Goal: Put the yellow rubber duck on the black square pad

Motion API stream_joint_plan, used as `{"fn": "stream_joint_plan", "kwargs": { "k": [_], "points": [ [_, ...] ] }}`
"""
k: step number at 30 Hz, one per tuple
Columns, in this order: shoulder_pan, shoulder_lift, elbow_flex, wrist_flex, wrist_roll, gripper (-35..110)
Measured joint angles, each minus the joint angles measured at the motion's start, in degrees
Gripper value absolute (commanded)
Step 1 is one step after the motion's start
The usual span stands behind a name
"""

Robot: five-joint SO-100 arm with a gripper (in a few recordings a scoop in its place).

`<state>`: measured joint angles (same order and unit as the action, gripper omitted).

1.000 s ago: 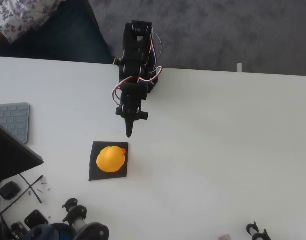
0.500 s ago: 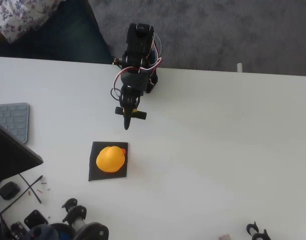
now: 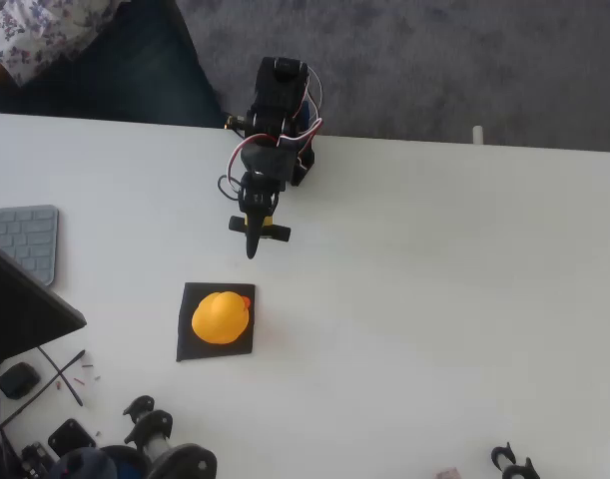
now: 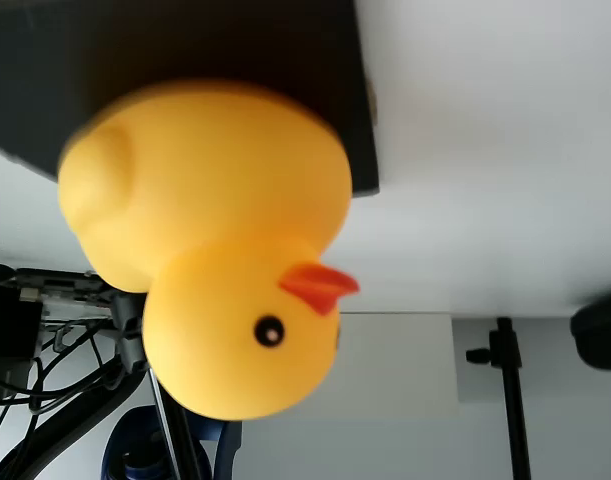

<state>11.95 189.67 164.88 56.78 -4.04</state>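
Observation:
The yellow rubber duck (image 3: 221,317) sits on the black square pad (image 3: 189,345) at the lower left of the white table in the overhead view, its red-orange beak toward the pad's upper right corner. My gripper (image 3: 252,249) hangs above the table a short way up and right of the pad, apart from the duck, its fingers closed to one narrow tip with nothing in them. The wrist view shows the picture turned over: the duck (image 4: 215,250) is large and close, resting against the pad (image 4: 185,40).
A grey keyboard (image 3: 25,239) and a dark slanted laptop edge (image 3: 25,309) lie at the left. Black parts and cables (image 3: 135,439) crowd the bottom left, and a small black clip (image 3: 514,461) lies at the bottom right. A person (image 3: 45,40) sits beyond the table's far edge.
The arm has folded back toward its base, and the gripper tip has moved up the picture, away from the duck. Duck and pad have stayed put.

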Motion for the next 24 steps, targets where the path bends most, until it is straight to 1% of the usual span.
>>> {"fn": "stream_joint_plan", "kwargs": {
  "k": [24],
  "points": [
    [0.0, 1.0, 4.0, 0.2, -0.6, 12]
  ]
}}
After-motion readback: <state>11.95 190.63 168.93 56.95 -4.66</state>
